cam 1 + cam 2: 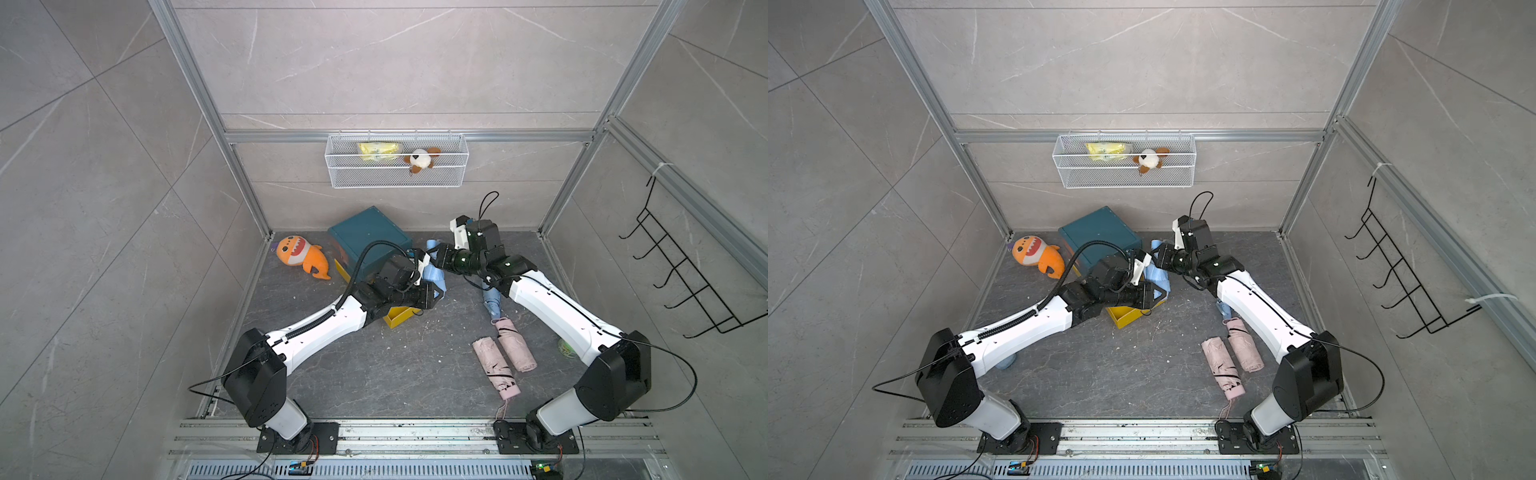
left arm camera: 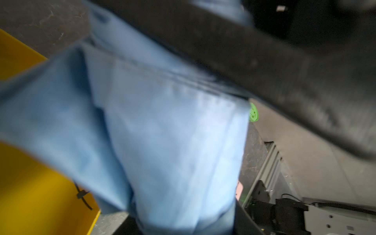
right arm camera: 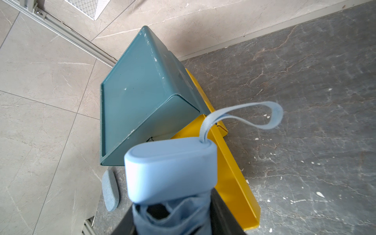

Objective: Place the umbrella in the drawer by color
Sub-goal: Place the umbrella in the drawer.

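The light blue umbrella (image 1: 432,272) is off the dark surface (image 1: 395,374), carried between both arms just beside the teal cabinet (image 1: 370,237) and next to its pulled-out yellow drawer (image 1: 401,318), not inside it. The right claw (image 1: 434,255) is clamped on the folded fabric just below the handle, which sticks out past its fingers with the wrist strap looping free in the right wrist view. The left claw (image 1: 438,291) grips the other end: in the blurred left wrist view, blue fabric fills the gap and presses against both fingers. Two pink umbrellas (image 1: 496,368) (image 1: 515,347) lie side by side on the surface near the right arm.
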{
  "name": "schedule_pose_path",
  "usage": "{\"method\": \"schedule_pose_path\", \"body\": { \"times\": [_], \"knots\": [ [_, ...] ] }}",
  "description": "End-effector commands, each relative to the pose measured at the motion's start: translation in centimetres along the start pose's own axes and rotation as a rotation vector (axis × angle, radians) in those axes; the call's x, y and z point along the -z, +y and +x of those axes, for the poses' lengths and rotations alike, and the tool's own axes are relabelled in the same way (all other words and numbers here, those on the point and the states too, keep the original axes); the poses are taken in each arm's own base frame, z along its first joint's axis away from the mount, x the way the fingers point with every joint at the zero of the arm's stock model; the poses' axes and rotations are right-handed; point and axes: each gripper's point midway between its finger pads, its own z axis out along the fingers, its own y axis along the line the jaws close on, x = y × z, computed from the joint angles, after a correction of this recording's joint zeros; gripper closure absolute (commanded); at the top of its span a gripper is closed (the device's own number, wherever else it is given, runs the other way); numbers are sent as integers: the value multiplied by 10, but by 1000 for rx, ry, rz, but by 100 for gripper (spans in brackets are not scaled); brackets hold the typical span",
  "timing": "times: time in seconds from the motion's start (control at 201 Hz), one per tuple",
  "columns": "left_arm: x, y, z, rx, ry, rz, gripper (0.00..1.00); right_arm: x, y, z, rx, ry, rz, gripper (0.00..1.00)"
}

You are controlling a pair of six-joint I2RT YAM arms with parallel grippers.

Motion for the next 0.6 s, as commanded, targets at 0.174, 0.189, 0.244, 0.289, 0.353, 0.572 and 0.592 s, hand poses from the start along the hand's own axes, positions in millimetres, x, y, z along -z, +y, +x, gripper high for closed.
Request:
{"method": "schedule_pose_path", "body": {
  "times": [0.174, 0.189, 0.244, 0.289, 0.353, 0.572, 0.592],
  "knots": [
    [18, -12, -23, -51, -62, 16, 80, 16, 25, -16, 3, -64, -93, 54],
    [19, -12, -23, -54, -59, 15, 81, 17, 25, -16, 2, -66, -93, 53],
    [25, -12, -24, -64, -57, 14, 81, 21, 24, -17, 7, -73, -93, 47],
    [29, -12, -24, -71, -44, 20, 81, 24, 22, -17, 8, -83, -93, 41],
    [35, -11, -24, -74, -27, 29, 82, 30, 20, -18, 12, -98, -105, 32],
    [59, -2, -27, -38, 1, 85, 82, 53, 8, -16, 40, -138, -139, 20],
    [61, -2, -27, -33, 4, 96, 82, 54, 8, -15, 44, -133, -146, 19]
  ]
}}
